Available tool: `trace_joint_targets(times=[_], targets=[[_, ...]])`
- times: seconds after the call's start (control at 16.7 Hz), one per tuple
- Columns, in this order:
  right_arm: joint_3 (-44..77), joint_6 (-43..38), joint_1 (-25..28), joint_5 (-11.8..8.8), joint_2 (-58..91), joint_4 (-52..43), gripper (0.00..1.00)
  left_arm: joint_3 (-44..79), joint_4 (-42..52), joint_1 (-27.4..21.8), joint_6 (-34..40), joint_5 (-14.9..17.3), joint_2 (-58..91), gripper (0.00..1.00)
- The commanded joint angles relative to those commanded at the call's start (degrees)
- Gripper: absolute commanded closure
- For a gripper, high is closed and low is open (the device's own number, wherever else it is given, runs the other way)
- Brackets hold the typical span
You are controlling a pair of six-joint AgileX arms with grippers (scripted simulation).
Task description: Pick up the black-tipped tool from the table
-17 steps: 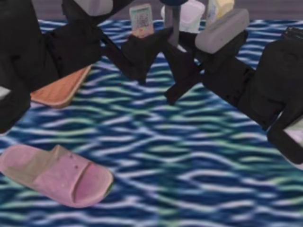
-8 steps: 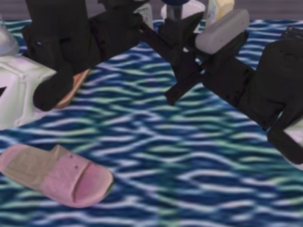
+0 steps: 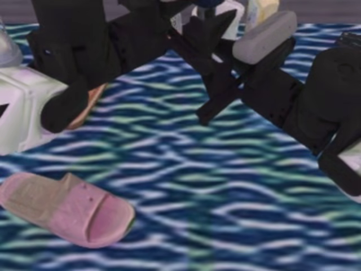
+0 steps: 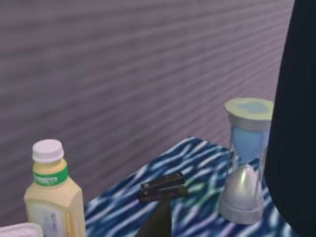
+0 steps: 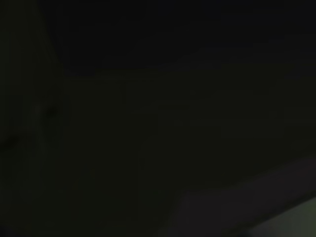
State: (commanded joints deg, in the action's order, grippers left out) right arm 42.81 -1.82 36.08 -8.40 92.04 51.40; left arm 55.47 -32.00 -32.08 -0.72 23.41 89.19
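Note:
A black hinged object shows in the left wrist view. It lies on the patterned table (image 4: 123, 202), and my dark fingertip shows at the frame edge. My left gripper (image 3: 204, 29) is high at the back middle of the top view, shut on the black-tipped tool's handle. The tool is almost wholly hidden there by the black arm. My right gripper (image 3: 210, 112) reaches in from the right and points down-left, just right of the left one. The right wrist view is dark.
A pink slipper (image 3: 67, 210) lies front left. An orange board (image 3: 90, 103) sits under my left arm. At the back stand a yellow bottle (image 4: 49, 197) and an hourglass (image 4: 246, 163). A grey pad (image 3: 265, 35) rides on the right arm.
My left arm has risen and swung toward the back, bringing its own white link into view at the left and covering most of the tool's grey handle. The right arm has not moved.

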Motion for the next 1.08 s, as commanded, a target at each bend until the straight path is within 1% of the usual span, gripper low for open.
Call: trace_joint_targets(times=[0.36,0.42,0.9,1.08], targets=[[0.0,0.0,0.0,0.0,0.0,0.0,1.0,0.0,0.0,0.0,0.0,0.0,0.0,0.98],[0.0,0.0,0.0,0.0,0.0,0.0,1.0,0.0,0.0,0.0,0.0,0.0,0.0,1.0],[0.0,0.0,0.0,0.0,0.0,0.0,1.0,0.0,0.0,0.0,0.0,0.0,0.0,1.0],[0.0,0.0,0.0,0.0,0.0,0.0,0.77,0.0,0.0,0.0,0.0,0.0,0.0,1.0]])
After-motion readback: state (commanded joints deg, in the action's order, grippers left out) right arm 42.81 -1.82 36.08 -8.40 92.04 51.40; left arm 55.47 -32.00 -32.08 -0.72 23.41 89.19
